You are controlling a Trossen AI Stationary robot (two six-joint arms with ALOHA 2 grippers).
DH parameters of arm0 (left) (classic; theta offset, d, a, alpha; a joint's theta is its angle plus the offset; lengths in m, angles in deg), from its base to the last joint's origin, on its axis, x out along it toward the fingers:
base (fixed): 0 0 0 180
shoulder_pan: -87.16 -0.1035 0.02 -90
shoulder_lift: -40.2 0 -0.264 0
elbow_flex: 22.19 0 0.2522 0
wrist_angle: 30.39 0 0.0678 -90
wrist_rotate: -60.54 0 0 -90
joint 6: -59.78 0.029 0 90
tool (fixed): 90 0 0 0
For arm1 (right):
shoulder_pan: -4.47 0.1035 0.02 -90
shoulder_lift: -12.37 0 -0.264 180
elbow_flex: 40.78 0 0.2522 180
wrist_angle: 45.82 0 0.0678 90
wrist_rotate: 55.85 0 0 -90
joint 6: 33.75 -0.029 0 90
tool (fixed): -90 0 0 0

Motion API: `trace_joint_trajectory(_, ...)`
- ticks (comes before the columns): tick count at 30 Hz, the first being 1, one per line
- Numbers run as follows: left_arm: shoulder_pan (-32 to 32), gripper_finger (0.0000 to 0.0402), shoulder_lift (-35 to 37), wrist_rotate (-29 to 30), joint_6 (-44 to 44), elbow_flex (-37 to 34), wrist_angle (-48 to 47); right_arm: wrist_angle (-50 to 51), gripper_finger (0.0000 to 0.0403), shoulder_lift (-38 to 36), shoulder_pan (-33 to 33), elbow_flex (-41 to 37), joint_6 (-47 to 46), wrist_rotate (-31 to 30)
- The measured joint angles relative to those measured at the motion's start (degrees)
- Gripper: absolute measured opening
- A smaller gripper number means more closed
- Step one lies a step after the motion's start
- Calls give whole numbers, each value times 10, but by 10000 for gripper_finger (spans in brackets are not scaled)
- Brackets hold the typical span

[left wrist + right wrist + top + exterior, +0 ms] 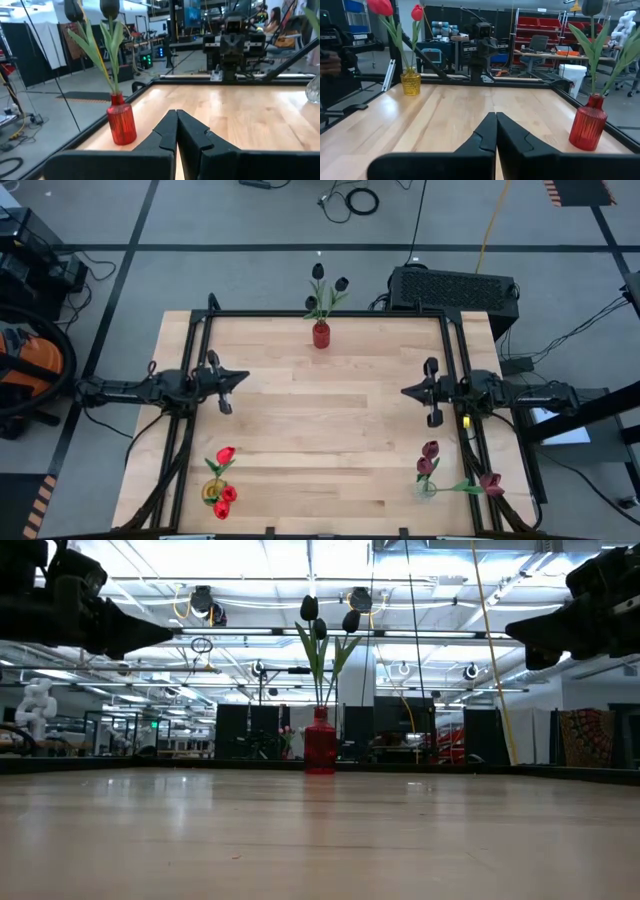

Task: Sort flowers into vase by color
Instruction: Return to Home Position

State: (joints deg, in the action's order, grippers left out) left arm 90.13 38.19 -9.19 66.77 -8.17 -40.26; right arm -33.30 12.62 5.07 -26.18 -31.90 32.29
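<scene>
**At 12: black flowers (318,273) in red vase (321,335)**

At 7, red flowers (225,454) in yellow vase (213,491); at 5, maroon flowers (430,450) in clear vase (428,488). At 9 left gripper (243,378), at 3 right gripper (405,391): fingers together, both empty.

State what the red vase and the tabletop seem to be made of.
Red vase: likely tinted glass or clear plastic; glossy, ribbed, light passes through. Tabletop: light wood planks with visible grain and seams, smooth, slightly reflective finish.

Three vases: red vase (321,335), yellow vase (214,490), clear vase (428,487). Three black flowers (318,272), three red flowers (225,454), three maroon flowers (430,448). One table (330,420).
</scene>
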Motion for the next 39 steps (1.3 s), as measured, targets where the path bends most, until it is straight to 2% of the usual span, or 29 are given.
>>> trace_joint_trajectory(7,0,10,16,-9,13,0,-2,0,0,0,-2,0,-14,1)
trace_joint_trajectory(13,0,10,16,-46,31,0,-5,1,0,0,-2,0,-23,5)
trace_joint_trajectory(18,-24,10,16,-55,41,0,-8,2,0,0,-2,0,-31,7)
trace_joint_trajectory(22,-62,10,16,-91,36,0,-13,2,0,0,-2,0,-31,7)
trace_joint_trajectory(26,-88,10,16,-159,13,0,-23,2,0,0,-2,0,-28,7)
trace_joint_trajectory(39,-101,10,9,-201,-22,0,-33,2,0,0,-2,0,-33,3)
